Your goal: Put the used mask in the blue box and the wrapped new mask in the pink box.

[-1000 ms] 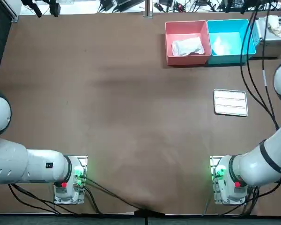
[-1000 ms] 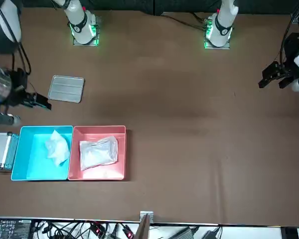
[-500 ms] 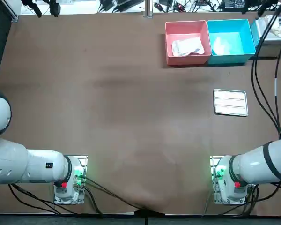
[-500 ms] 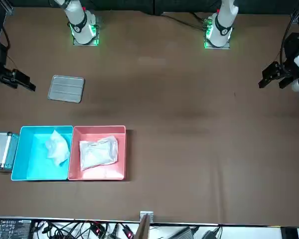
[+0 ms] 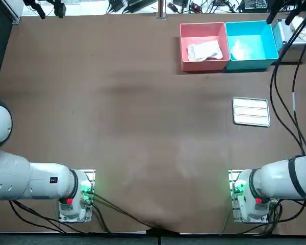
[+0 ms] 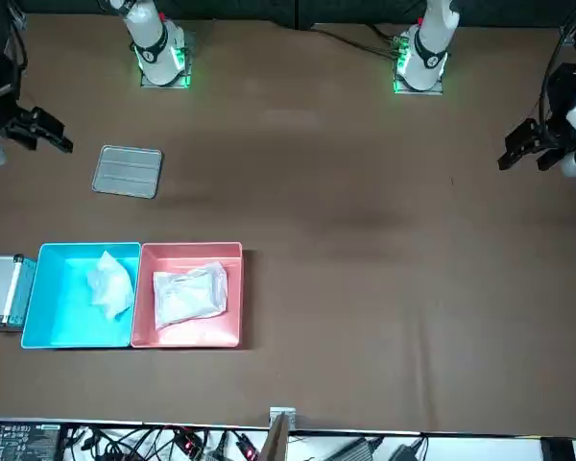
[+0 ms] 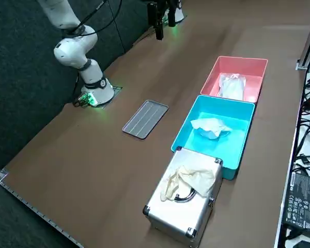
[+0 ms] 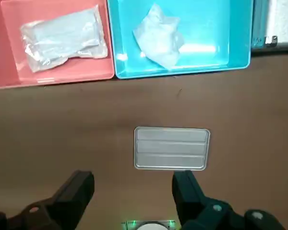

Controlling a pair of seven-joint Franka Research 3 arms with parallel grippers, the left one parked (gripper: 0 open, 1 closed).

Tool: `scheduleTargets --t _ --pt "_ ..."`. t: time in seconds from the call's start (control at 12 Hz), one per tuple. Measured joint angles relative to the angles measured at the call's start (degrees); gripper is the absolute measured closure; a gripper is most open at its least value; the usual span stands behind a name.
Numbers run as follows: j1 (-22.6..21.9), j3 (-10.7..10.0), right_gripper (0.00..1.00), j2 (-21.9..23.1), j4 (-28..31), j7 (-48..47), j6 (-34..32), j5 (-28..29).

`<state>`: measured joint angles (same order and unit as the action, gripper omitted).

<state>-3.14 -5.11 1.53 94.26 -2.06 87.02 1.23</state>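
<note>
Fingers (image 8: 79, 191) spread, empty: right gripper (image 8: 133, 184) hangs high near the metal plate (image 8: 172, 148) (used mask (image 8: 158, 36) in blue box (image 8: 216, 24) beyond it).

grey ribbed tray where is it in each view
Top view: tray right of centre, below blue box.
Front view: tray upper left, above blue box.
Right side view: tray left of blue box.
Right wrist view: tray between blue box and open right gripper.
Landmark: blue box.

right gripper (image 6: 53, 136) part cropped, front view's left
</note>
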Motion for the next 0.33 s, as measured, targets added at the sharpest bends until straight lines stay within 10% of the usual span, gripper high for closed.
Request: scheduleTargets --t 0.33 --pt "0.2 1.1 0.00 3.7 3.2 0.0 0.1 -0.2"
